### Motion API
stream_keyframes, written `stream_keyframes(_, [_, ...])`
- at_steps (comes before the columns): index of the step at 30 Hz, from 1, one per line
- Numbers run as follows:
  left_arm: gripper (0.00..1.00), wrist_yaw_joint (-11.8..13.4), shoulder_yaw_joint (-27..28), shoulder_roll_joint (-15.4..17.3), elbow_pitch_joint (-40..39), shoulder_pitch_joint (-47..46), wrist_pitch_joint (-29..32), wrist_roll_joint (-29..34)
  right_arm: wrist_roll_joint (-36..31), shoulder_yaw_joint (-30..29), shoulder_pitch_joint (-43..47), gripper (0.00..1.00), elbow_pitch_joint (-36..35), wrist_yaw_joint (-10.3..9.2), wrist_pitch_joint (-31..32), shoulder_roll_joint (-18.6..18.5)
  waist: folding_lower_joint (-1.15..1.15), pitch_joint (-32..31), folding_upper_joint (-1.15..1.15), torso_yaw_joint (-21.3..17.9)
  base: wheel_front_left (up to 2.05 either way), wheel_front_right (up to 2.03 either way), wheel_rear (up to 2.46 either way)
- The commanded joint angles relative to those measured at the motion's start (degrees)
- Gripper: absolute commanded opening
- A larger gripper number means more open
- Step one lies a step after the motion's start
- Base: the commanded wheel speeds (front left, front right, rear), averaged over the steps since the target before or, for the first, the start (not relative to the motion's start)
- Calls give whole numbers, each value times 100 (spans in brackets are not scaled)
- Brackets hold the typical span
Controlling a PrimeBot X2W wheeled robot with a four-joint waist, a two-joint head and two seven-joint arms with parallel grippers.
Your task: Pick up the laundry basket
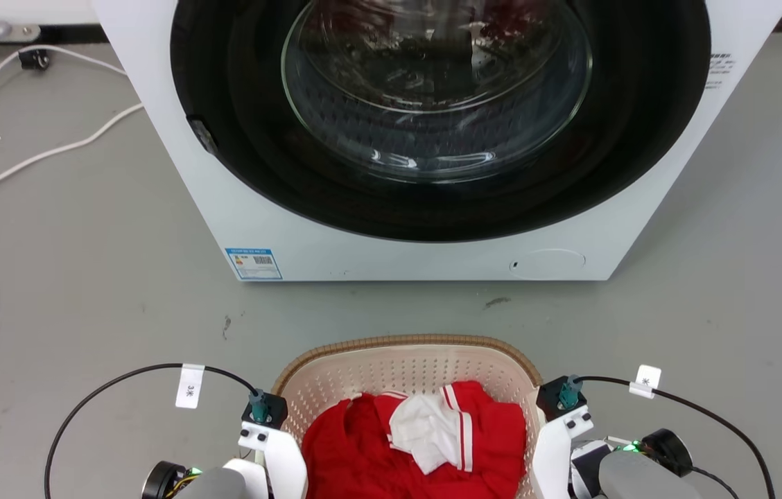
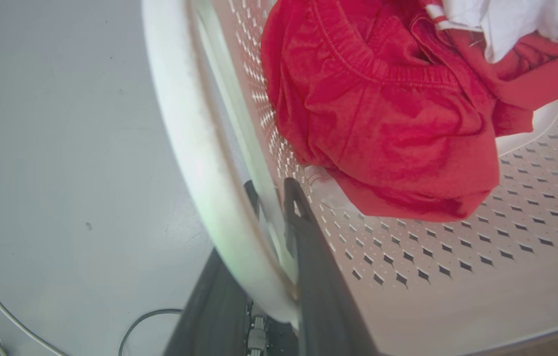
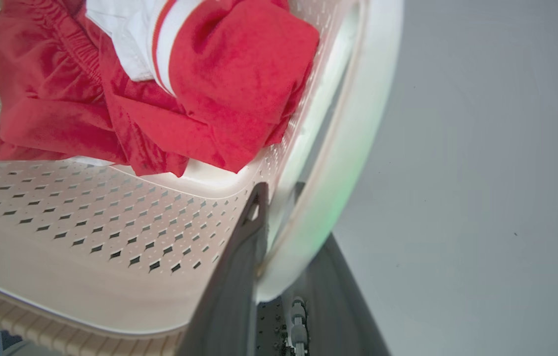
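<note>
Jaws on both sides grip the laundry basket [image 1: 363,378] by its handles [image 2: 185,148], bare floor [image 1: 120,291] outside.

Clothes [image 1: 363,450] in laundry basket [image 1: 405,344] between left gripper [image 2: 271,190] and right gripper [image 3: 279,190], washing machine [image 1: 391,256] behind.

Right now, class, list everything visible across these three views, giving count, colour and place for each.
washing machine: one, white with dark round door, beyond the basket
laundry basket: one, cream with brown rim, between the grippers
red clothing: one heap, red with white stripes, inside the basket
white cloth: one, white, atop the red clothing
cables: several, white, at far left
left gripper: one, dark fingers, clamped on basket's left side
right gripper: one, dark fingers, clamped on basket's right side
</note>
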Motion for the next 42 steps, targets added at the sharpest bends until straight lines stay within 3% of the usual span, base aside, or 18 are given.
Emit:
stream_keyframes(1, [0, -21, -57, -56, -61, 97, 37, -15, 34, 57, 52, 0, -98, 18, 7, 81, 1, -80, -1, -8, 0, 0, 0])
stream_keyframes(17, [0, -23, -320, -22, -271, 242, 786, -586, 721, 674, 110, 0, -146, 20, 482, 100, 1, -642, -1, -56, 0, 0, 0])
stream_keyframes(42, [0, -24, -741, 40, -338, 325, 808, -1059, 1341, 1296, 101, 0, -22, 24, 400, 103, 1, -896, -1, -52, 0, 0, 0])
